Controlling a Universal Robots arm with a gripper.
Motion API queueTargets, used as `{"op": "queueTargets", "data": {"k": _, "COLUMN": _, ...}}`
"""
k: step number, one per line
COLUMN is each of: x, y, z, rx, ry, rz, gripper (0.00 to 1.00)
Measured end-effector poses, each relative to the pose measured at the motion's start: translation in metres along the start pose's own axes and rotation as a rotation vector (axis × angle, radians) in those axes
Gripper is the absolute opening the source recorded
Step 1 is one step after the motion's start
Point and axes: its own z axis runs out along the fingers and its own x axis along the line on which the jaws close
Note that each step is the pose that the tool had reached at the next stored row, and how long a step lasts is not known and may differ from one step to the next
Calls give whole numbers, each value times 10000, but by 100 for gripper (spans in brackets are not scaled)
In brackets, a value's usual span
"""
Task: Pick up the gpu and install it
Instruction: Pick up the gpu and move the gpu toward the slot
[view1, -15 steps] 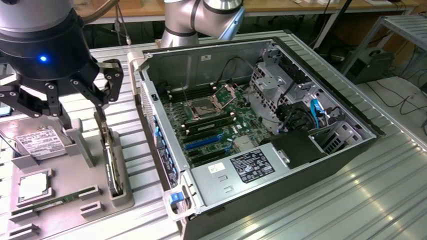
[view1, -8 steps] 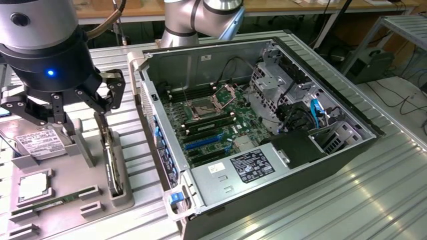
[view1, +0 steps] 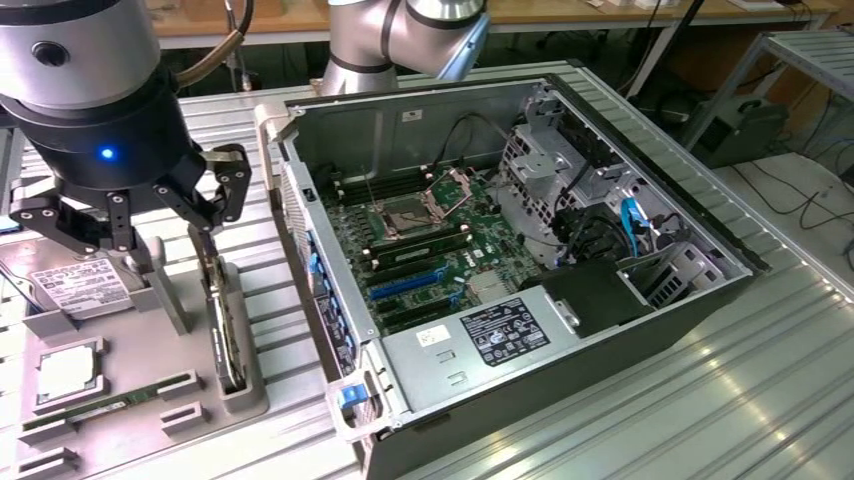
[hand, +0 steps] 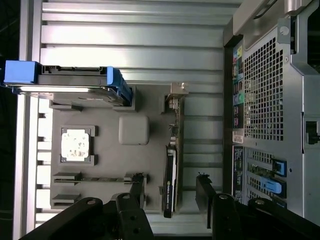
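Gripper (hand: 170, 195): jaws wide open, nothing held. It hangs over the grey holder (hand: 105, 165), with one finger on either side of the gpu and clear of it.
Gpu (hand: 171, 167): stands on edge in a holder slot, bracket end away from the fingers. It is outside the pc case (view1: 534, 250) and not yet lifted.
Risk, grip: the fingers sit near one end of the card, not mid-length. A pinch there would prob. tilt the card or jam it in the slot.
Risk, card: the faces are thin and flat. Too hard a squeeze, or pads landing on components, could cause damage.
Risk, neighbours: the hard drive (view1: 67, 285), cpu (hand: 75, 144) and memory stick (view1: 94, 410) share the holder. A skewed descent might knock the post (hand: 133, 130) just beside the gpu.
Risk, install: the case interior is crowded with blue slots (view1: 400, 285), cables (view1: 627, 225) and a psu (view1: 494, 335). A misaligned card could scrape the board or snag a wire.
Risk, bracket: the case rear wall (hand: 270, 100) lies close to the holder, so a wide swing may clip it.
Surface: ribbed aluminium table (view1: 747, 400), shiny and grooved. Holder and case both rest on it, near each other but apart.
Room: a lab or workshop. Wooden benches run along the back, and a metal frame and a dark box (view1: 734, 130) stand at the exterior view's right. Loose cables lie on the floor there.
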Motion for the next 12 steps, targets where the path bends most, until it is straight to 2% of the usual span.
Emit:
{"op": "queueTargets", "data": {"k": 6, "x": 2, "y": 1, "z": 88, "rx": 18, "ry": 1, "rz": -1, "gripper": 54}}
{"op": "queueTargets", "data": {"k": 8, "x": 3, "y": -3, "z": 134, "rx": 151, "ry": 5, "rz": -2, "gripper": 54}}
{"op": "queueTargets", "data": {"k": 10, "x": 3, "y": -7, "z": 165, "rx": 181, "ry": 2, "rz": -5, "gripper": 54}}
{"op": "queueTargets", "data": {"k": 12, "x": 4, "y": -9, "z": 190, "rx": 250, "ry": 5, "rz": -5, "gripper": 54}}
